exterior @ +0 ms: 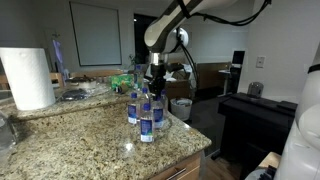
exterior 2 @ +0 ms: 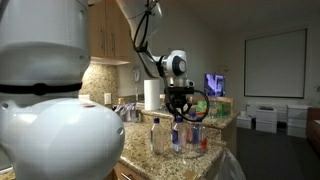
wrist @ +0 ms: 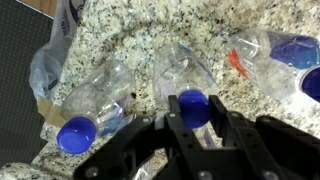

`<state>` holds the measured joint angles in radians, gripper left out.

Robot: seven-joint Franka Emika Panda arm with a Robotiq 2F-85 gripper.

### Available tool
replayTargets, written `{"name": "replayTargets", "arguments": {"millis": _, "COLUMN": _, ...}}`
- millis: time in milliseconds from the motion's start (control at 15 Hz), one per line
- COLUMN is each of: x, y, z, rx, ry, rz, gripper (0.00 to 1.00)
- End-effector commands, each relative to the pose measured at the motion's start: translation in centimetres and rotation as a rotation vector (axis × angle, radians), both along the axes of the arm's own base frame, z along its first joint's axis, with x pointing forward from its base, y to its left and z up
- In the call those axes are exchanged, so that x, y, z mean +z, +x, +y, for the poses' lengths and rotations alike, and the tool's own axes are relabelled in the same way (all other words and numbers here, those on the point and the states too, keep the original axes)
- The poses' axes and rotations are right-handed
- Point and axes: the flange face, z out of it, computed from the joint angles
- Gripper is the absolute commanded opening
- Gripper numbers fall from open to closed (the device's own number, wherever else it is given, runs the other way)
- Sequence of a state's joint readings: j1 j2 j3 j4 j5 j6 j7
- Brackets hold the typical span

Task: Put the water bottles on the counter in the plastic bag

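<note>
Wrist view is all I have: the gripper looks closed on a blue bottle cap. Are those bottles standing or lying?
Observer: Standing. At least three small clear plastic water bottles with blue labels are upright in a tight cluster on the speckled granite counter.
Operator: Where is the bag?
Observer: In an exterior view the whitish soft plastic bag sits off the counter, past its corner and below its top.
Operator: Anything tall near the gripper?
Observer: Only the bottles; a white paper-towel roll is at the counter's other end, far from the gripper.
</note>
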<state>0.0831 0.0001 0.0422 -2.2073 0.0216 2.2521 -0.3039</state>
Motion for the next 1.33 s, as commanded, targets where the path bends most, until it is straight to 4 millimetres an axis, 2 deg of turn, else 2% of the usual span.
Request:
{"name": "replayTargets", "arguments": {"millis": 0, "x": 0.4, "y": -0.2, "z": -0.3, "rx": 0.004, "ry": -0.020, "rz": 0.006, "gripper": 0.09}}
{"name": "replayTargets", "arguments": {"millis": 267, "x": 2.4, "y": -1.4, "z": -1.2, "rx": 0.028, "ry": -0.063, "rz": -0.010, "gripper": 0.11}}
{"name": "replayTargets", "arguments": {"millis": 533, "x": 5.3, "y": -3.4, "z": -3.5, "rx": 0.062, "ry": -0.097, "rz": -0.001, "gripper": 0.10}}
{"name": "replayTargets", "arguments": {"millis": 800, "x": 5.0, "y": -6.3, "z": -6.3, "rx": 0.062, "ry": -0.071, "rz": 0.150, "gripper": 0.10}}
{"name": "replayTargets", "arguments": {"millis": 1000, "x": 4.0, "y": -7.6, "z": -10.3, "rx": -0.031, "ry": -0.087, "rz": 0.216, "gripper": 0.10}}
{"name": "replayTargets", "arguments": {"millis": 1267, "x": 3.3, "y": -7.2, "z": -17.5, "rx": -0.213, "ry": -0.079, "rz": 0.164, "gripper": 0.09}}
